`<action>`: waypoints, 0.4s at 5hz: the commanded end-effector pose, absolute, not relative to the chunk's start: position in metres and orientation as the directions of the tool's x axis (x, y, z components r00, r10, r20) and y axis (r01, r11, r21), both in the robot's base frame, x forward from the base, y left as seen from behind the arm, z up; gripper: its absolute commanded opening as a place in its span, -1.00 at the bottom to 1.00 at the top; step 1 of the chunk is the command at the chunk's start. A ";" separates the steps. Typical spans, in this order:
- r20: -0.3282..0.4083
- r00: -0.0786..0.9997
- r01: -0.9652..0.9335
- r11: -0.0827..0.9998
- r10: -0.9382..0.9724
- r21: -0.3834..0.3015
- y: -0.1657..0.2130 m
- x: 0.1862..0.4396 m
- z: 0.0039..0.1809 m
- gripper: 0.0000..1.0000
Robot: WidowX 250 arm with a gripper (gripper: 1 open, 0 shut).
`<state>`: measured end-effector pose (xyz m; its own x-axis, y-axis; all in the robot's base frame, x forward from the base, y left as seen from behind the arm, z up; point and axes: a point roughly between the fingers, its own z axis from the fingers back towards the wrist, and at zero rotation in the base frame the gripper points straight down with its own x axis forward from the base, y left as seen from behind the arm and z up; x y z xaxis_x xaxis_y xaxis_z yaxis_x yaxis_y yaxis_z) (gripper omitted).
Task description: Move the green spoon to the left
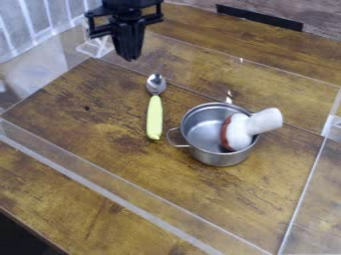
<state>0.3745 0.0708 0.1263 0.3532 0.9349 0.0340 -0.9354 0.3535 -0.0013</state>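
And here is the claw, up at the far side of the wooden table, dark and pointing down, its fingers drawn shut with nothing to be seen between them. Whether the tips hang over the wood or touch it, this view can't say.

Now look just to the near side of the claw, and a little to its right as the camera sees it: there lies the green spoon, flat on the table and apart from the fingers. Its round silver bowl is the end closest to the claw, and the thick yellow-green handle runs away from it, towards the camera.

Further out from the claw, nearer the camera and well over to the right, sits the silver pot. It stands upright, and its wire handle reaches back on the claw's side, close by the end of the spoon's handle. Inside, a white mushroom-like object leans with a reddish edge showing on its rounded part, the paler end poking out over the rim on the side away from the claw.

And just behind the pot, on the claw's side of the rim, there's a small bright glint of light, too small to make out clearly.
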 end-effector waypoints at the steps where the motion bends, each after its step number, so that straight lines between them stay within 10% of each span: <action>1: 0.092 0.370 -0.921 0.378 0.925 -0.095 0.075 0.369 0.161 -1.00; 2: 0.086 0.397 -0.910 0.404 0.914 -0.092 0.071 0.364 0.151 -1.00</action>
